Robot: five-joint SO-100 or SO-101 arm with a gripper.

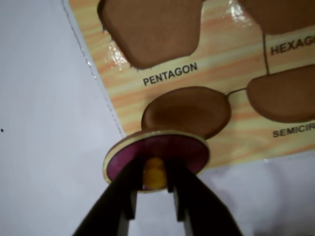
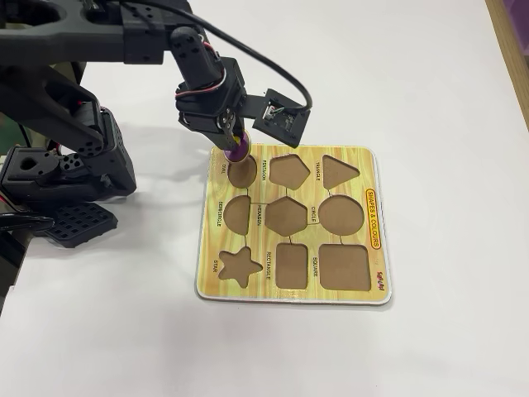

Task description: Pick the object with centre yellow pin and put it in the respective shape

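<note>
We note the claw (image 1: 156,184) clamped on the yellow knob (image 1: 154,172) of the purple oval piece (image 1: 156,152), beside the board's oval recess (image 1: 187,112)

Your wrist view is soft, the gripper (image 1: 156,189) fingers blurred; glare streaks the glossy board (image 1: 236,59) beyond them. Your fixed view is bright and even, perhaps lit from overhead; shadows are faint.

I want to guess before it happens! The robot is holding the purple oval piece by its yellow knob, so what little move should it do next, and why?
Probably a small nudge forward over the board, then down. In the wrist view the gripper pinches the yellow knob of the purple oval puzzle piece, which hangs tilted just short of the brown oval hole in the wooden shape board, not yet in it.
</note>
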